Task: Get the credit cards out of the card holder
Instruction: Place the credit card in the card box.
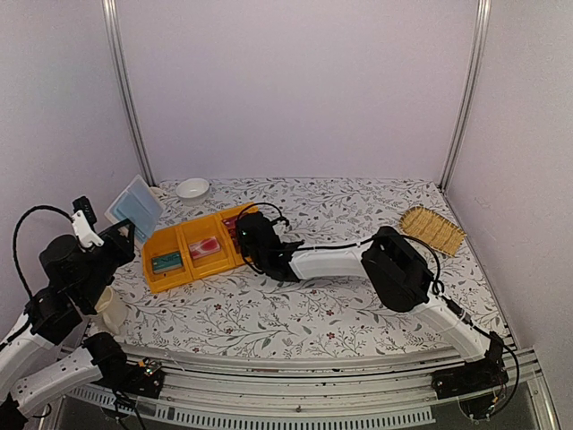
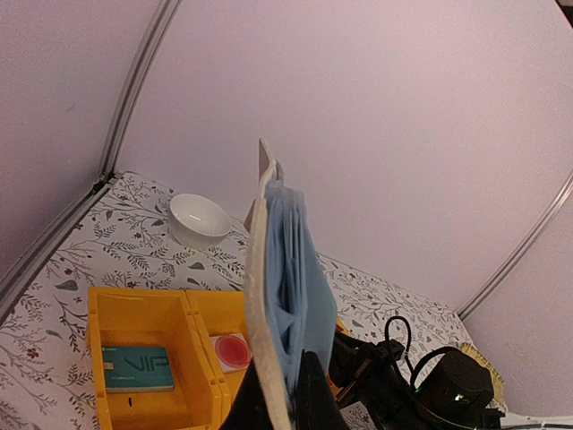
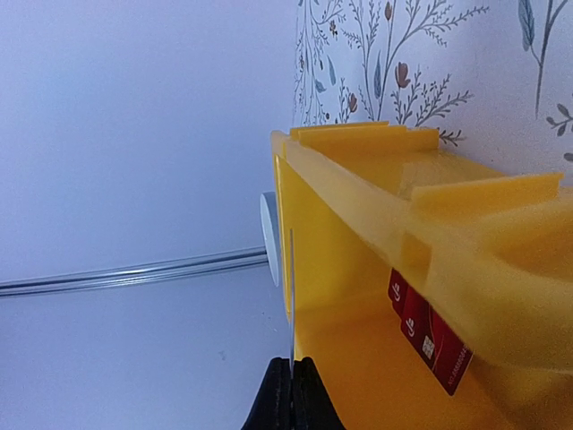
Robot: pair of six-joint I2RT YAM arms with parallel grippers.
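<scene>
Yellow plastic bins (image 1: 192,248), three joined in a row, sit toward the far left corner of the table (image 1: 358,313) and crowd both my grippers. My right gripper (image 3: 292,387) is down in the rightmost bin. Its fingers are pressed together on a thin card (image 3: 292,296) that I see only edge-on, a bare sliver rising from the fingertips, so I cannot tell its colour. A red card (image 3: 430,339) rests in the same bin, partly covered by the rim. The middle bin holds a pink card (image 1: 208,245) with a red spot, and a teal card (image 2: 136,367) lies flat in the leftmost.

My left gripper (image 2: 288,385) is clamped on the lower edge of the card holder (image 2: 282,278), lifted upright in the air over the table's left edge, near the far left corner. Its whitish cover is on one side and its pale blue leaves are on the other. I cannot make out whether any cards sit in its sleeves.

A white bowl (image 1: 192,187) stands at the far edge just behind the bins. A straw basket (image 1: 432,229) lies near the far right corner, well apart. A cream cup (image 1: 112,309) by the near left corner is half hidden behind my left arm. From above, my right arm stretches across the middle of the table and hides most of the rightmost bin.
</scene>
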